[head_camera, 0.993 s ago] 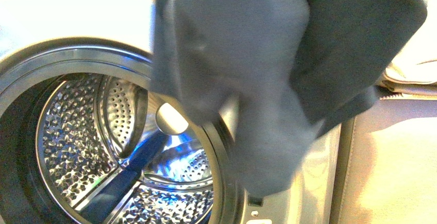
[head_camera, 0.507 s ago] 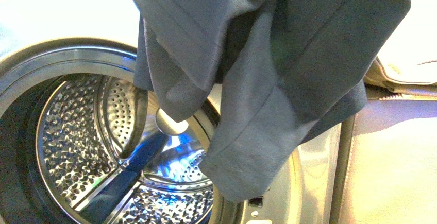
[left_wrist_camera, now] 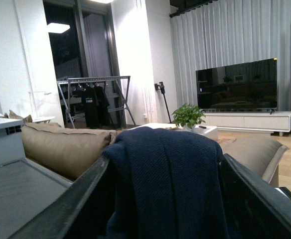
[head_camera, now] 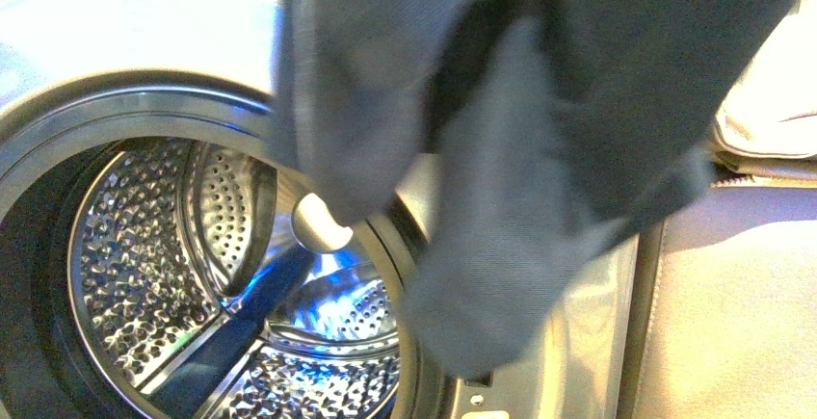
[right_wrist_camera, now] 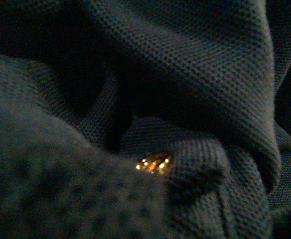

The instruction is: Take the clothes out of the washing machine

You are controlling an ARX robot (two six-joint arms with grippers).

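Clothes (head_camera: 540, 149): a dark slate-blue garment hangs in the air, out of the drum, in front of the upper right part of the door opening. Its top runs out of the front view and its lowest fold ends over the right rim. The fabric is blurred there.
Washing machine (head_camera: 125, 34): silver-grey front, seen close, with the round opening showing.
Drum (head_camera: 135, 246): dimpled steel with a blue lifter (head_camera: 231, 332) across its lower part; no garment shows inside.
Left gripper (left_wrist_camera: 164, 160): 2 dark fingers (left_wrist_camera: 85, 199) stand well apart. The jaws are released and spread wide, with the garment draped between them and touching both inner faces.
Right jaws: hidden. The right wrist view is filled with pique-knit folds very close to the lens, with a small cluster of amber lights among them, so I cannot tell whether they are clenched or released.
Beside the machine: beige cushion (head_camera: 742, 323) to the right.
Behind the left gripper: tan sofa (left_wrist_camera: 61, 144), potted plant (left_wrist_camera: 188, 115), television (left_wrist_camera: 236, 84) and clothes rack (left_wrist_camera: 93, 97) with dark items hanging.
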